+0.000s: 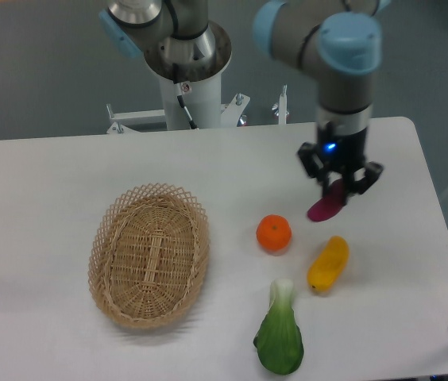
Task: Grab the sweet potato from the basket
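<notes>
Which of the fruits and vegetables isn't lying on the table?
The purple sweet potato. It hangs clamped in the pincer, while the orange, the yellow fruit and the leafy green vegetable all lie on the table.

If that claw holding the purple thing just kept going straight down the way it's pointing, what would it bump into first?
Probably the bare white table. The end effector points down, shut on the sweet potato, so its tip would land first. The yellow fruit sits just nearer the camera, though depth is hard to judge.

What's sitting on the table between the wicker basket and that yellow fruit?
In the camera view, the orange lies between the basket and the yellow fruit; the leafy green vegetable sits nearer the camera.
</notes>
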Tool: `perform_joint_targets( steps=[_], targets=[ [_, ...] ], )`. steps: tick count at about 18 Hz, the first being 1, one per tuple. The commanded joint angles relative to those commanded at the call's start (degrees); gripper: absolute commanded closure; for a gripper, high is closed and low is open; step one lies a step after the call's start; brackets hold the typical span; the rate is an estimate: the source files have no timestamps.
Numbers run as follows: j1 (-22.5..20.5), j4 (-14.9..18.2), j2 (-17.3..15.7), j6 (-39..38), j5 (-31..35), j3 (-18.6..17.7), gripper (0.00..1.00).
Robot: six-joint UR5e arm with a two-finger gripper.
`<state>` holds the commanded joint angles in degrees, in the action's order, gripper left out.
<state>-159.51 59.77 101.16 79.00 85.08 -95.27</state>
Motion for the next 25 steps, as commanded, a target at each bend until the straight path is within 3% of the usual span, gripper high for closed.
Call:
perform_joint_targets(
  steps=[3, 25],
  targets=[
    [-0.8, 0.26, 0.0, 2.73, 0.26, -0.18, 0.75],
    [-0.1, 0.0, 0.09, 2.03, 0.0, -0.26, 0.74]
  ],
)
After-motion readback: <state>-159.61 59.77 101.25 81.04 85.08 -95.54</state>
